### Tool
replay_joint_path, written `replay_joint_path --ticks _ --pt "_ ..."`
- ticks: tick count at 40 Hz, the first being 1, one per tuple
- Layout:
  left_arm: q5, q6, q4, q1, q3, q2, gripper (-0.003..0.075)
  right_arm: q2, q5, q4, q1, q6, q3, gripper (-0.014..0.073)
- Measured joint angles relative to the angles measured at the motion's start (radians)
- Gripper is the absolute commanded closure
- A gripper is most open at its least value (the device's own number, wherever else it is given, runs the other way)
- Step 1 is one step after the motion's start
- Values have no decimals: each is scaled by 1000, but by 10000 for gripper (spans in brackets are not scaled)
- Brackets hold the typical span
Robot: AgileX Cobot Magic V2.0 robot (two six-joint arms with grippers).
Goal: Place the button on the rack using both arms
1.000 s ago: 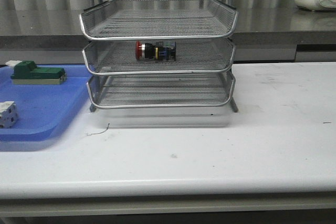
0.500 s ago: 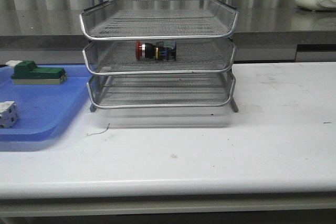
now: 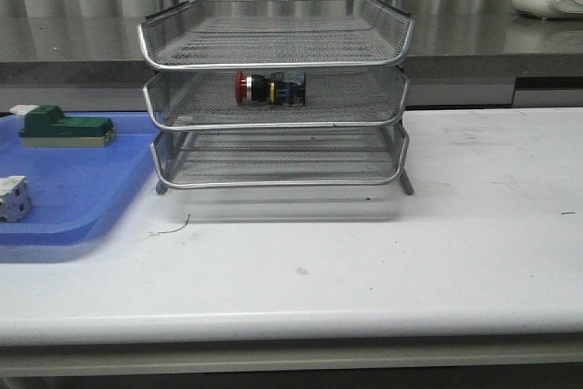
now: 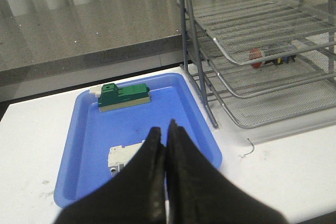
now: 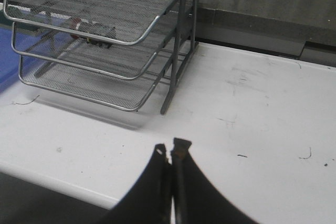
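Since the button [image 3: 271, 88] lies on the rack's [image 3: 273, 121] middle tier, keep both grippers [image 4: 165, 132] [image 5: 170, 151] closed, empty, and clear.

The front view is looking level and forward across the worktop [image 3: 383, 261], facing the rack [image 3: 273, 88] head-on from near the worktop's front edge. The left wrist view is looking down from above the blue tray [image 4: 94, 145], with the left hand [image 4: 163, 132] in the foreground and the rack off to one side. The right wrist view is looking down over the right hand [image 5: 170, 150] at bare worktop. All three are sharing the rack.
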Motion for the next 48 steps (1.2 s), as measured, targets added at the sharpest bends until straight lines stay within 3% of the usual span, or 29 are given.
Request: replay_joint_path --ticks 20,33,48 --pt "-56 -6 18 0 54 -30 739 0 0 0 0 0 0 653" --pt "-181 -230 185 0 258 -149 739 0 4 2 0 0 0 653" --pt "-252 -254 178 55 381 -149 739 -1 4 2 0 0 0 653"
